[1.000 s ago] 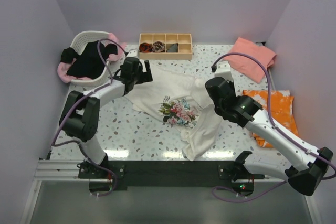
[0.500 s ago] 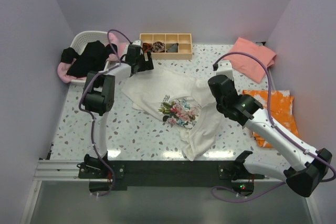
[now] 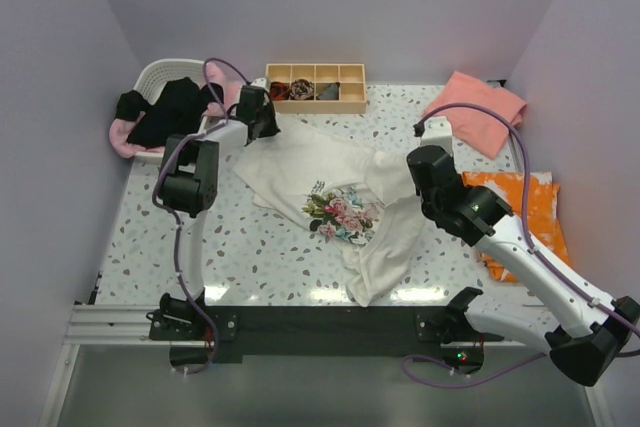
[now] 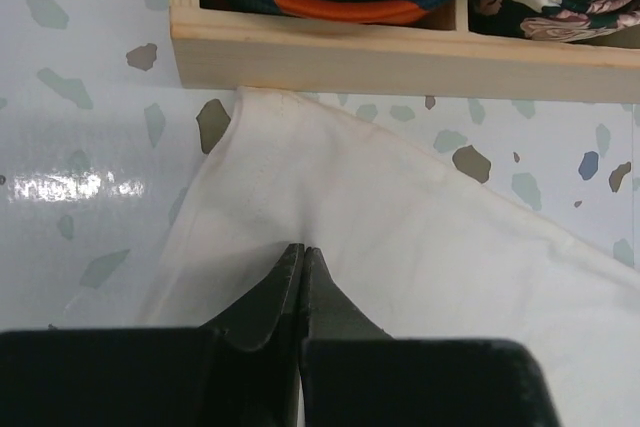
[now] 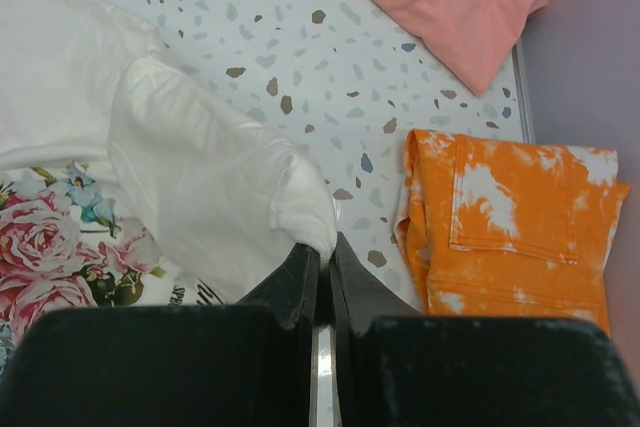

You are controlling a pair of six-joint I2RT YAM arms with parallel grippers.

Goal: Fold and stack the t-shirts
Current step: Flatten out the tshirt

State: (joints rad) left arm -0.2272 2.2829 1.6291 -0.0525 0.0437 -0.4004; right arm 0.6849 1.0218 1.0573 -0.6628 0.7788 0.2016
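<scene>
Speckled table (image 3: 260, 247) by the wooden box (image 3: 315, 105) holds your crumpled cream t-shirt (image 3: 300, 172) with roses, your left gripper (image 4: 302, 247) and right gripper (image 5: 322, 250) both squeezed tight on it.

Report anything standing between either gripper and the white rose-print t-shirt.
Nothing visible does. The left gripper is shut on the white t-shirt near its corner by the wooden box; the right gripper is shut on a bunched fold at its other side.
</scene>
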